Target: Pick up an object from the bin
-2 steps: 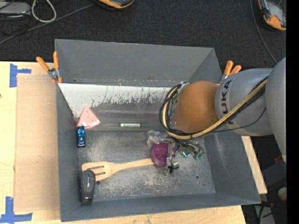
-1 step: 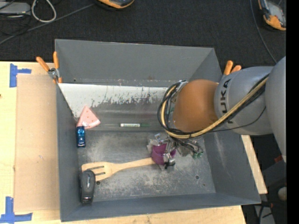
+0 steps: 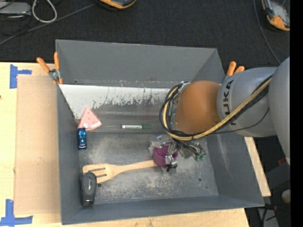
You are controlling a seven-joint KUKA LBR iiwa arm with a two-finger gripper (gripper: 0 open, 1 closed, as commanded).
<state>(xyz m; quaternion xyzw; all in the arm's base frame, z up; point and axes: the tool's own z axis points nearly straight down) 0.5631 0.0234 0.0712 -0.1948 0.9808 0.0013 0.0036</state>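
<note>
1. Gripper (image 3: 170,161) sits low in the bin (image 3: 137,65), right of centre in the frame, under the arm's orange wrist cover (image 3: 196,109) and looped cables. It is down on a purple thing; whether it is spread or pinched together I cannot tell, as the metal parts and the purple thing blend.
2. One grey bin holds everything, six loose things in all and one of each, spread apart rather than heaped.
3. One blue toy car (image 3: 82,138) stands at the left of the floor, close to the left wall, pointing up and down the frame.
4. One black computer mouse (image 3: 88,188) lies in the lower left corner, just below the fork's prongs.
5. One pink wedge (image 3: 89,119) leans at the foot of the back wall, just above the car.
6. One wooden fork (image 3: 125,169) lies across the floor, prongs at the left and handle running right to the purple thing.
7. One white and green pen (image 3: 132,126) lies along the foot of the back wall, in the middle.
8. One purple thing (image 3: 160,154), small and lumpy, lies at the right end of the handle, touching the gripper.
</note>
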